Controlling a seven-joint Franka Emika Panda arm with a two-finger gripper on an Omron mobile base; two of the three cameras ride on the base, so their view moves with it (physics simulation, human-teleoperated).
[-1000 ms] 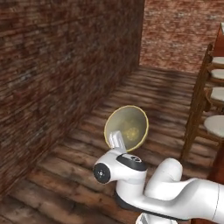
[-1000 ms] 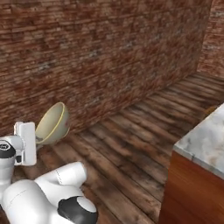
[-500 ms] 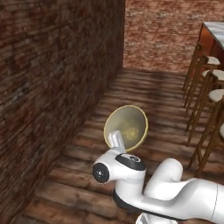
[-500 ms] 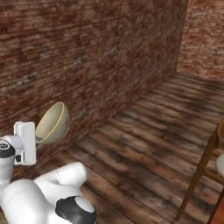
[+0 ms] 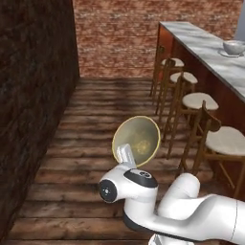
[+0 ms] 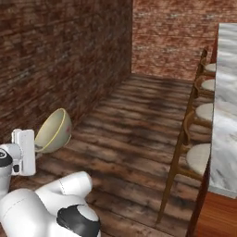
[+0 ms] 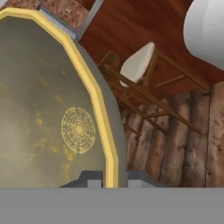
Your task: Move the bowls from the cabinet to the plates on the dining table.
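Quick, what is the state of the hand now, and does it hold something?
Hand: closed on the rim of the tan bowl, holding it tilted on its side.

The white arm [image 5: 191, 210] was folded low, its wrist raised. The fingers [image 5: 125, 154] were clamped on the rim of a tan bowl [image 5: 138, 139], held tilted.

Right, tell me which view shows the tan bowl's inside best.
The hand view: the tan bowl shows its speckled interior and centre ring pattern up close. The left base view shows the bowl whole but smaller; the right base view shows mostly its pale outside.
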